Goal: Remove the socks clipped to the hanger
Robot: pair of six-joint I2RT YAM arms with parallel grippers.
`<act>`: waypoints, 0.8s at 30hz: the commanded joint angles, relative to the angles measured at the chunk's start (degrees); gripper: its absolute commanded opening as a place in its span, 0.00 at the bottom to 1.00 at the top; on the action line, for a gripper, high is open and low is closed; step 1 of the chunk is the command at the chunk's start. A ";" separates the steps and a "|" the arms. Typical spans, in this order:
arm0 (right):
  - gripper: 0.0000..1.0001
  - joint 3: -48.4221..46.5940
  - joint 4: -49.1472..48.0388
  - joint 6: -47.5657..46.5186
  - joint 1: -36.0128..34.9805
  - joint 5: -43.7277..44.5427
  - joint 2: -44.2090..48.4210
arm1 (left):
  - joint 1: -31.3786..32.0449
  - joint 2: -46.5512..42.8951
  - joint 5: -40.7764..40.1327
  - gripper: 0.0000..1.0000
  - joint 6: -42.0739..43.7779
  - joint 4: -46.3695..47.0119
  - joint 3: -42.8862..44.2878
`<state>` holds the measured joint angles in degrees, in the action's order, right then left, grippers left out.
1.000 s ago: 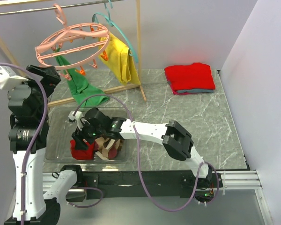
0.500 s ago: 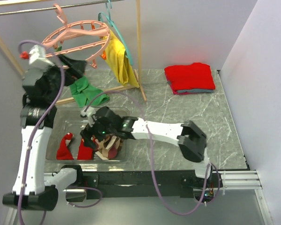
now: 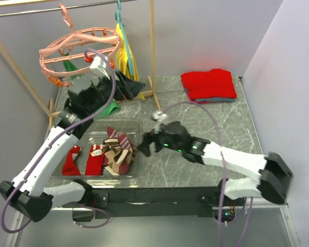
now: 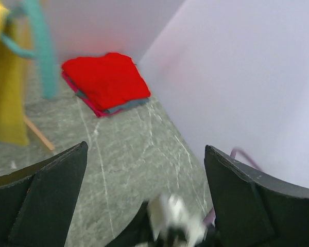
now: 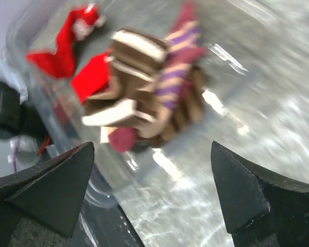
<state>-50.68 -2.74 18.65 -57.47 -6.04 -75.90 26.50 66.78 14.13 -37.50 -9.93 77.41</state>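
Note:
The pink ring hanger (image 3: 77,49) hangs from the rail at top left; I see only its small clips, no sock on it. The socks lie in the clear bin (image 3: 135,123): two red ones (image 3: 69,162) at the left and a striped brown, beige and purple pile (image 3: 118,152). The right wrist view shows the pile (image 5: 149,98) and a red sock (image 5: 67,46). My left gripper (image 3: 136,88) (image 4: 144,154) is open and empty, raised right of the hanger. My right gripper (image 3: 143,149) (image 5: 152,149) is open and empty, just right of the bin.
A yellow garment (image 3: 124,56) hangs on a teal hanger (image 3: 118,20) beside the wooden post (image 3: 153,51). A green cloth (image 3: 110,108) shows behind the left arm. Folded red cloth (image 3: 208,85) (image 4: 105,80) lies at the back right. White walls close both sides.
My left arm swung from the hanger's left side across to the right. My right gripper drew back out of the bin to its right edge. The red socks now lie spread in the bin.

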 commanded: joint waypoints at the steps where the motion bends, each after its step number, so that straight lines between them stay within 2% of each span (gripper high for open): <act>1: 1.00 13.65 -9.01 9.72 4.29 5.42 13.03 | 4.33 -5.42 0.64 1.00 3.48 7.72 -7.95; 2: 1.00 16.20 -10.08 11.30 5.17 5.95 15.32 | 5.04 -7.00 1.68 0.99 2.87 9.48 -14.41; 3: 1.00 20.92 -11.13 14.01 5.26 7.87 19.78 | 5.57 -10.76 2.47 1.00 2.52 15.15 -18.22; 4: 1.00 23.40 -13.41 15.08 5.35 9.02 22.00 | 6.54 -12.71 3.18 0.99 1.99 17.12 -25.83; 6: 1.00 30.24 -15.27 19.11 5.53 13.41 29.01 | 7.07 -18.93 3.27 0.99 -0.99 22.30 -33.51; 7: 1.00 32.55 -16.75 20.44 5.53 14.82 31.31 | 7.33 -20.97 3.53 0.99 -2.48 24.15 -40.68; 12: 1.00 45.65 -17.56 31.26 5.53 27.48 45.38 | 7.69 -36.35 5.91 1.00 -9.87 30.75 -59.43; 14: 1.00 49.77 -17.30 33.36 5.44 29.06 50.03 | 7.78 -41.88 5.91 0.99 -12.41 30.94 -63.41; 15: 1.00 50.49 -15.99 34.42 5.35 29.85 51.45 | 7.86 -47.83 5.39 0.99 -13.30 30.50 -66.65; 17: 1.00 53.91 -14.40 37.84 5.35 30.65 55.39 | 7.86 -54.45 4.86 1.00 -15.14 27.17 -69.40; 18: 1.00 54.80 -12.74 38.90 5.35 31.17 56.81 | 7.86 -61.27 4.07 0.97 -15.76 25.51 -71.58; 20: 1.00 57.16 -11.15 40.32 5.35 30.75 60.67 | 7.86 -68.50 4.06 0.96 -17.52 19.53 -73.53; 21: 1.00 58.14 -10.10 40.41 5.35 29.96 62.00 | 7.86 -75.24 3.80 0.96 -18.13 16.82 -75.19; 22: 1.00 59.02 -9.57 41.10 5.35 29.60 63.49 | 7.86 -76.53 4.50 0.96 -19.18 15.05 -75.47; 24: 1.00 61.83 -8.34 43.56 5.27 28.90 68.50 | 7.86 -71.21 6.78 0.96 -19.98 15.20 -75.82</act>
<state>-2.15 -13.19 56.36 -52.12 21.39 -13.61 34.28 0.12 18.28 -53.34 9.78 4.14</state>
